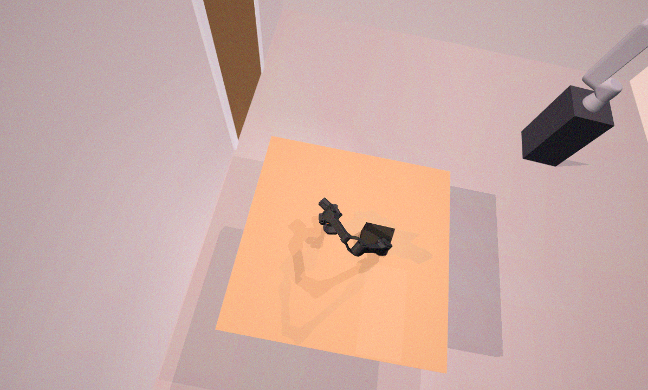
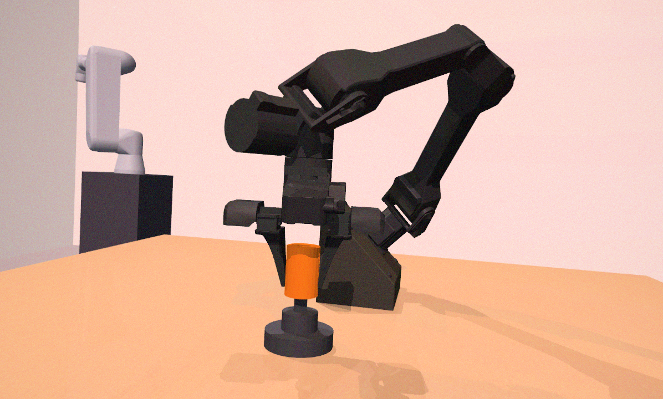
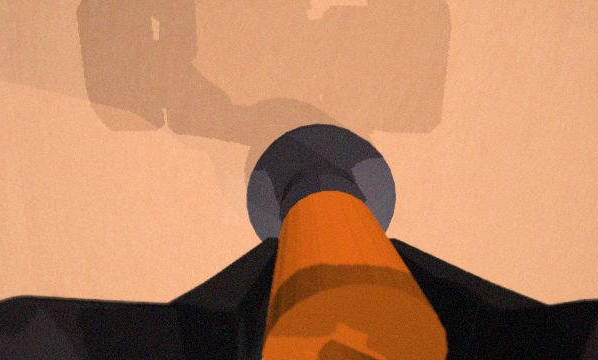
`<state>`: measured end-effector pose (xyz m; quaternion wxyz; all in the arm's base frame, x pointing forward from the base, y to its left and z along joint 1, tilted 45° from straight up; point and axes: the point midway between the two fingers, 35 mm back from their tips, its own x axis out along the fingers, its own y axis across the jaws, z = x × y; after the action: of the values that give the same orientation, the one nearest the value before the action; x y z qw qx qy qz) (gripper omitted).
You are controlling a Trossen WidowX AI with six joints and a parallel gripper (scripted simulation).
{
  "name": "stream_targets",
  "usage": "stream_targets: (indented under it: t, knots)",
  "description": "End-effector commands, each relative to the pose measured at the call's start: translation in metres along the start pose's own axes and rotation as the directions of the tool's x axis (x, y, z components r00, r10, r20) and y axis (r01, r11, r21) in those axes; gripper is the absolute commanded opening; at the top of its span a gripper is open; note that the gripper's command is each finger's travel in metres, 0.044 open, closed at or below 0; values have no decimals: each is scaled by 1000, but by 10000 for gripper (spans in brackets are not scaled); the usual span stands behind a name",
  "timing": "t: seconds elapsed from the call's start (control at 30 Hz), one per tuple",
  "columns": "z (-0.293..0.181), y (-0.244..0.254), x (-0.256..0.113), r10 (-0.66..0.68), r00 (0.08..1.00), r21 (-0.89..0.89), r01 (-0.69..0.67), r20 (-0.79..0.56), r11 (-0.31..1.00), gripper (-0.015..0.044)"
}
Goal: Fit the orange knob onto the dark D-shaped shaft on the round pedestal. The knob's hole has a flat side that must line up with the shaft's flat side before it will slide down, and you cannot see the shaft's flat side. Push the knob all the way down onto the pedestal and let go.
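Note:
The orange knob is upright between the fingers of my gripper, which is shut on it. The round dark pedestal stands on the table directly below. In the exterior view a short length of the dark shaft shows between the knob's lower end and the pedestal's upper step. The knob's lower end is at or just around the shaft top; I cannot tell which. The shaft's flat side and the hole's underside are hidden. In the top view the knob and pedestal cannot be made out.
The arm's base stands on the orange table behind and right of the pedestal in the exterior view. A pale arm on a dark block stands away from the table.

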<state>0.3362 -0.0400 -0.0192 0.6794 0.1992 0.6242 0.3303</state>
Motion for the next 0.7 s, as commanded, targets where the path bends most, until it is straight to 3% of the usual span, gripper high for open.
stream_targets:
  t: [0.0,0.67]
  knots:
    - [0,0,1,0,1000,-26,0,1,1000,0]
    - [0,1,2,1,1000,-26,0,1,1000,0]
